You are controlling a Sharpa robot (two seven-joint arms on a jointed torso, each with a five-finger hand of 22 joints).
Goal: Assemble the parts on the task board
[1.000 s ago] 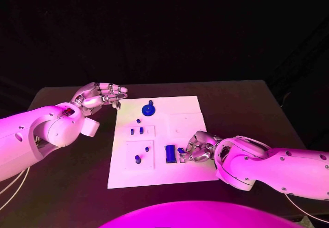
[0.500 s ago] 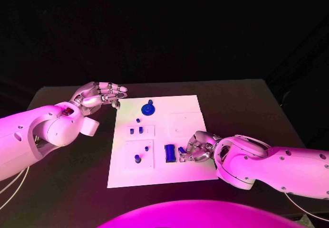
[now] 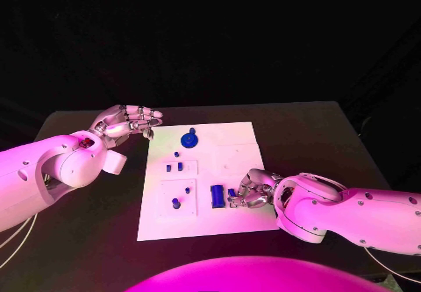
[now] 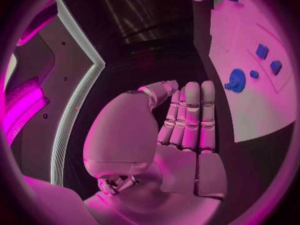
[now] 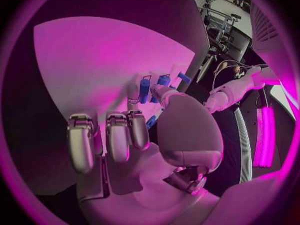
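Note:
The white task board (image 3: pixel 236 155) lies mid-table. My right hand (image 3: pixel 252 190) rests on its near right area and pinches a small blue part (image 3: pixel 232 194) between thumb and a finger, right beside an upright blue block (image 3: pixel 216 196). The right wrist view shows that small blue part (image 5: pixel 152 121) between the fingertips and the blue block (image 5: pixel 145 91) just beyond. My left hand (image 3: pixel 130 125) hovers off the board's far left corner, holding nothing; its fingers (image 4: pixel 190 115) stand side by side. A round blue part (image 3: pixel 190 140) sits at the far end of the board.
Two small blue pieces (image 3: pixel 174 167) stand in a square inset at the board's left, and two more blue parts (image 3: pixel 177 204) sit in the inset nearer me. Bare black table (image 3: pixel 316 134) surrounds the board on all sides.

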